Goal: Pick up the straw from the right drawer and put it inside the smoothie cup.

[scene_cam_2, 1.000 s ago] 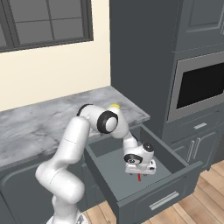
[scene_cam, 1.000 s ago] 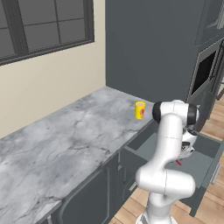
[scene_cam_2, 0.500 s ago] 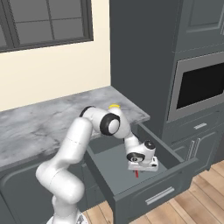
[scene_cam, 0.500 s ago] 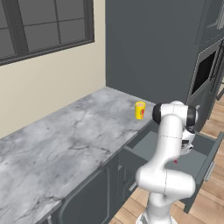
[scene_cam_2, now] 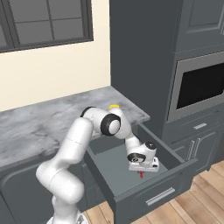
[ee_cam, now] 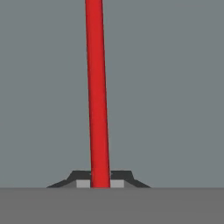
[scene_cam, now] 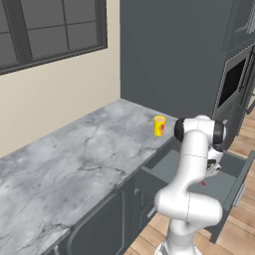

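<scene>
The gripper [ee_cam: 100, 183] has its two fingertips pressed against the sides of the one red straw [ee_cam: 97, 96], which lies on the flat grey bottom of the right drawer [scene_cam_2: 131, 199] and runs straight ahead from the hand. Farther back, a single yellow smoothie cup [scene_cam: 159, 125] stands upright on the marble worktop [scene_cam: 69, 164] near its corner, well apart from the straw.

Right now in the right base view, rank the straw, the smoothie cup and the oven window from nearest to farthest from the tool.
1. The straw: right at the tool, low in the right drawer, its red end poking out below the hand.
2. The smoothie cup: on the counter, behind the arm's elbow.
3. The oven window: up on the wall to the right.
</scene>
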